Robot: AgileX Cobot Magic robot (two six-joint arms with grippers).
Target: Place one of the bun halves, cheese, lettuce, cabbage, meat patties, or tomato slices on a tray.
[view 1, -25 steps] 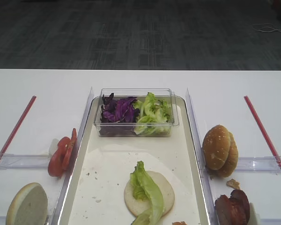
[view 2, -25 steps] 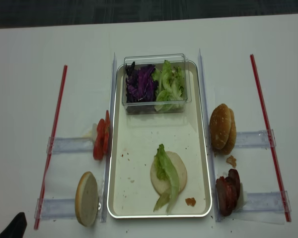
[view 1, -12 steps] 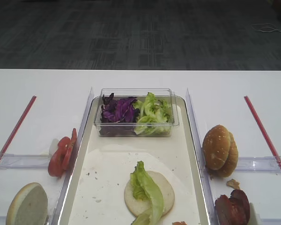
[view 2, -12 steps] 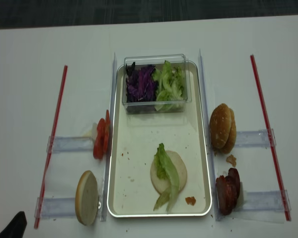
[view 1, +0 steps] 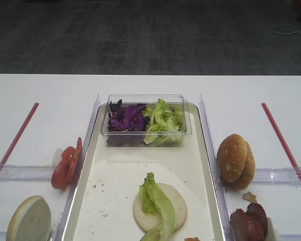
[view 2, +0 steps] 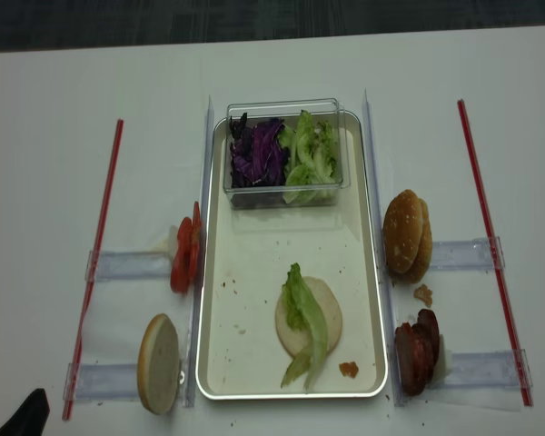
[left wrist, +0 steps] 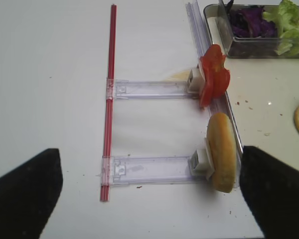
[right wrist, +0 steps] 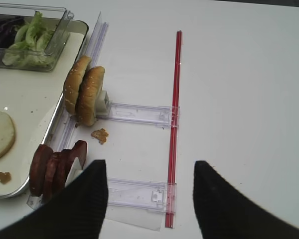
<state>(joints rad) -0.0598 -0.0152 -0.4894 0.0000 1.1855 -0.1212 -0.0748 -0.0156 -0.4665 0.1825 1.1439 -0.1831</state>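
On the far left, the left gripper (left wrist: 149, 194) is seen mainly from its own wrist view, as two dark fingers (left wrist: 22, 191) spread wide at the lower corners, with nothing held between them. A bun half (left wrist: 222, 158) stands on edge in a clear holder (left wrist: 154, 168) between the spread fingers, nearer the right one, and apart from both. Just beyond it, the tomato slices (left wrist: 213, 75) are propped upright against a second holder, well ahead of the jaws.

In the middle, the tray (view 2: 245, 263) is seen with a flat bun half (view 2: 309, 318) lying in its near part, and the lettuce (view 2: 306, 322) is draped across that bun, one end trailing onto the tray floor. At the tray's far end a clear tub (view 2: 286, 150) holds the cabbage (view 2: 257, 153) on its left and more green leaves on its right. A small crumb (view 2: 348, 369) lies near the tray's near right corner.

To the right, two domed bun halves (right wrist: 83, 89) stand on edge just outside the tray rim, and the meat patties (right wrist: 57, 167) are stacked on edge nearer the camera. The right gripper (right wrist: 149, 199) is shown with its fingers (right wrist: 79, 204) parted and empty; the patties sit just beside the left finger, and no contact can be made out.
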